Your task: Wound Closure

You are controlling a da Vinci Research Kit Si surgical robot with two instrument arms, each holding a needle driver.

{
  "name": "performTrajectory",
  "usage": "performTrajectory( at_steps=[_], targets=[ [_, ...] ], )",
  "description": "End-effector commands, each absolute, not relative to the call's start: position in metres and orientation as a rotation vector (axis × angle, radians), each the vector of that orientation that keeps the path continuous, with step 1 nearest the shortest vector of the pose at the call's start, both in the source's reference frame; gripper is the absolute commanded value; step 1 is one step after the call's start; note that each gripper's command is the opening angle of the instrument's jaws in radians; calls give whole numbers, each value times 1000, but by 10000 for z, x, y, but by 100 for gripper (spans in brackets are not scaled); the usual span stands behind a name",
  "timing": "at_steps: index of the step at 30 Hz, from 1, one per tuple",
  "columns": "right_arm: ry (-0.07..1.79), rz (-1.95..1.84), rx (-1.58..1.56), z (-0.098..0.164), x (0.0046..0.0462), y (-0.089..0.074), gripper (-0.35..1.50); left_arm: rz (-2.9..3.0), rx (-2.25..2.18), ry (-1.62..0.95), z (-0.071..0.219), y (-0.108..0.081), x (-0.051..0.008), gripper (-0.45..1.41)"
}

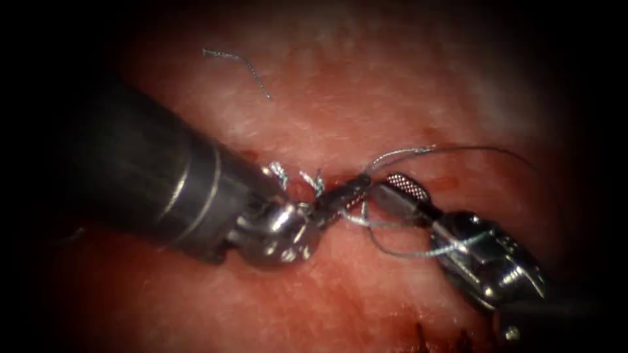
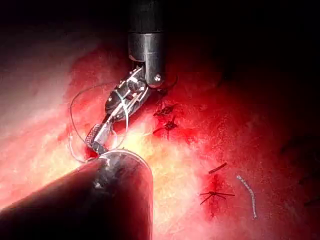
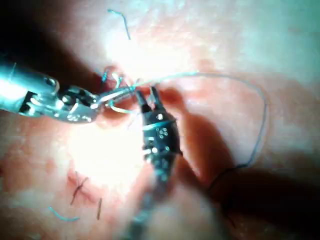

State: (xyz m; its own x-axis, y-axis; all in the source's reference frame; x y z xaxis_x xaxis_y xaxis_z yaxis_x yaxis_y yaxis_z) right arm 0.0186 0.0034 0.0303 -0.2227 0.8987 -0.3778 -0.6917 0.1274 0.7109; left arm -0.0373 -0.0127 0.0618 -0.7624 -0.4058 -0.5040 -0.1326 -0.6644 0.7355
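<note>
My left tool (image 1: 356, 183) reaches in from the left over the cut (image 1: 307, 186), its dark jaws shut on the thread (image 1: 458, 149) where it leaves the tissue (image 1: 366, 85). From there the thread arcs away to the right. My right tool (image 1: 392, 194) comes from the lower right with its jaws open, the ridged face of one jaw turned up beside the left tool's tip. Thread loops lie across the right tool's wrist (image 1: 458, 245). In the right wrist view the right tool (image 3: 151, 96) meets the left tool (image 3: 122, 92) tip to tip. The left wrist view shows the right tool (image 2: 94, 139).
Short thread tails (image 1: 280, 173) stand up from the cut beside the left tool's wrist. A loose cut piece of thread (image 1: 239, 62) lies on the far tissue. Earlier stitches (image 2: 167, 117) and red fluid (image 2: 200, 135) mark the cut further along.
</note>
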Motion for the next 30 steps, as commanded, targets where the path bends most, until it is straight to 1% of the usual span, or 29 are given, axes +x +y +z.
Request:
performTrajectory(
  at_steps=[1, 5, 13, 15, 17, 20, 23, 25, 30],
  targets=[
    [994, 1507, 287, 315, 189, 23, 9, -2545, 1006, -1195, 621, -138, -376, -45],
    [998, 1541, 305, 330, 181, 24, 11, -2541, 1001, -1200, 619, -139, -377, -45],
    [998, 1745, 421, 347, 175, 32, 32, -2533, 989, -1202, 613, -146, -379, -45],
    [1025, 1782, 440, 352, 174, 35, 44, -2533, 989, -1202, 611, -148, -380, -45],
    [1060, 1818, 459, 356, 173, 37, 46, -2524, 990, -1201, 609, -151, -381, -45],
    [1071, 1844, 472, 361, 173, 40, 64, -2517, 989, -1201, 606, -155, -383, -45],
    [1088, 1856, 503, 363, 175, 43, 71, -2512, 996, -1198, 602, -159, -385, -45],
    [1095, 1858, 524, 364, 177, 45, 81, -2512, 997, -1198, 599, -161, -386, -45],
    [1102, 1893, 576, 369, 190, 50, 84, -2504, 1000, -1195, 592, -167, -389, -45]
  ],
)
